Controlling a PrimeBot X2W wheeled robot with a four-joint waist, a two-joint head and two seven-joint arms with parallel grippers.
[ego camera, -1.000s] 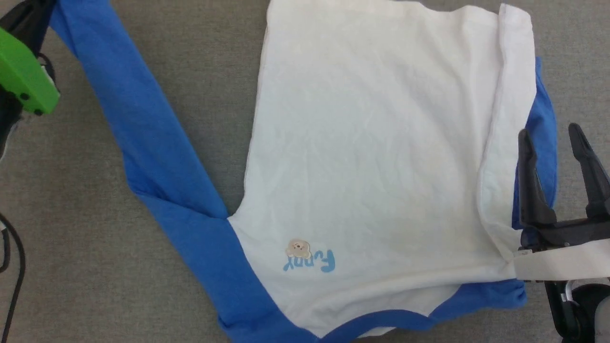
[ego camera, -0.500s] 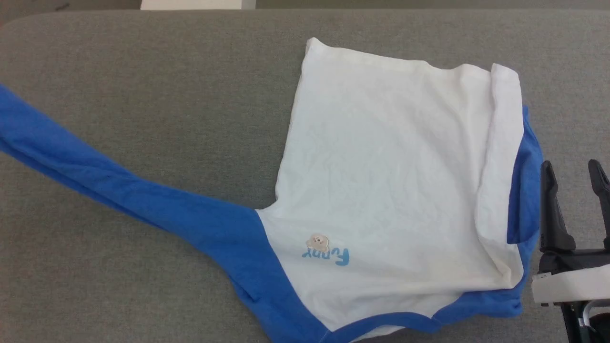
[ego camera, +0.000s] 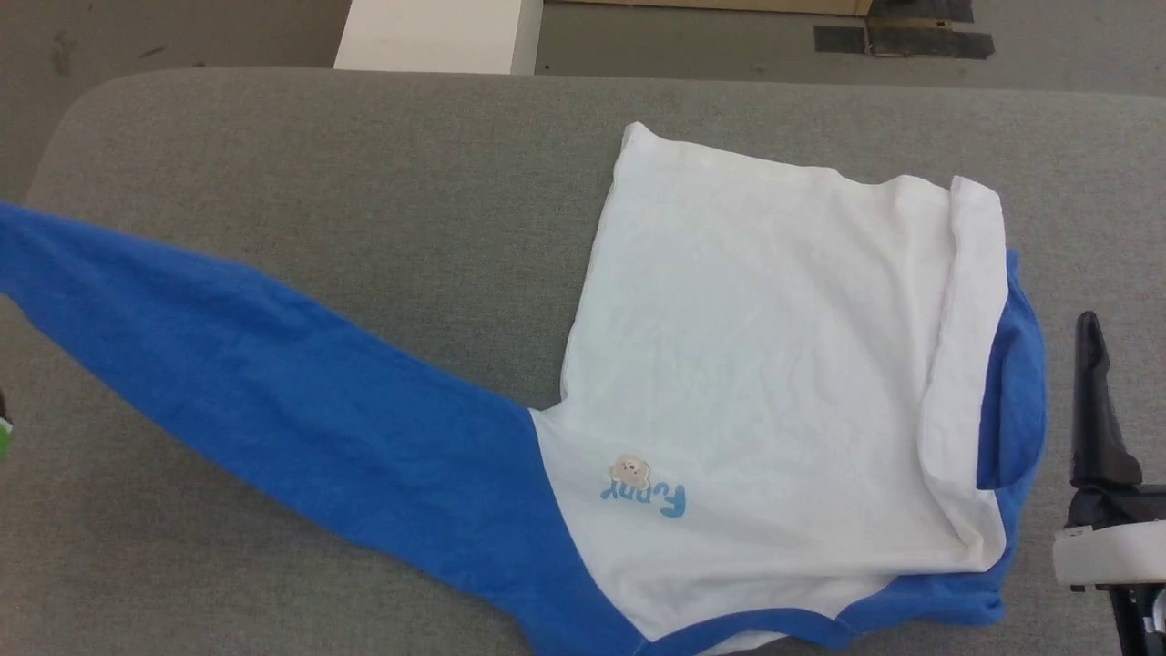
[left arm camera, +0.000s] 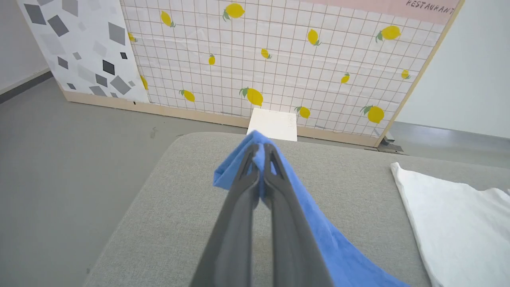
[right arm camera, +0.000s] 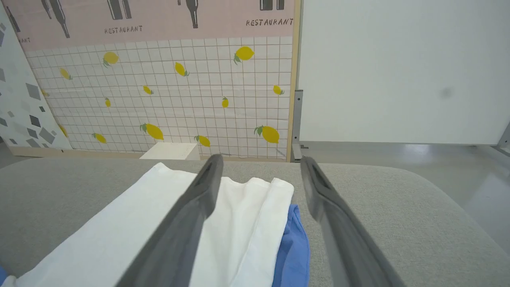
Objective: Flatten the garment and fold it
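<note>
left hand (left arm camera: 261, 149): fingers pressed together, pinching the cuff end of the blue sleeve (ego camera: 273, 383); the cloth at the tips appears raised off the counter (ego camera: 364, 164).
right hand (right arm camera: 261, 161): fingers spread wide, nothing between them. it stands at the lower right of the head view, just beside the blue edge and apart from it.
garment (ego camera: 774, 364): the white body lies flat at centre right of the head view, with the print (ego camera: 647, 492) toward the bottom. the right margin is doubled over, a white flap on blue. the held sleeve runs from the body out to the left edge of the frame.
past the counter's far edge, at the top of the frame: a white box (ego camera: 437, 36) on the floor.

risks, as judged:
- nothing pins the body, so a further pull on the sleeve could drag the white panel leftward and rumple it.
- the pinch is narrow and at the very cuff, so the cloth could slip out under tension.
- the doubled right margin, if not opened, would be creased into the fold.
</note>
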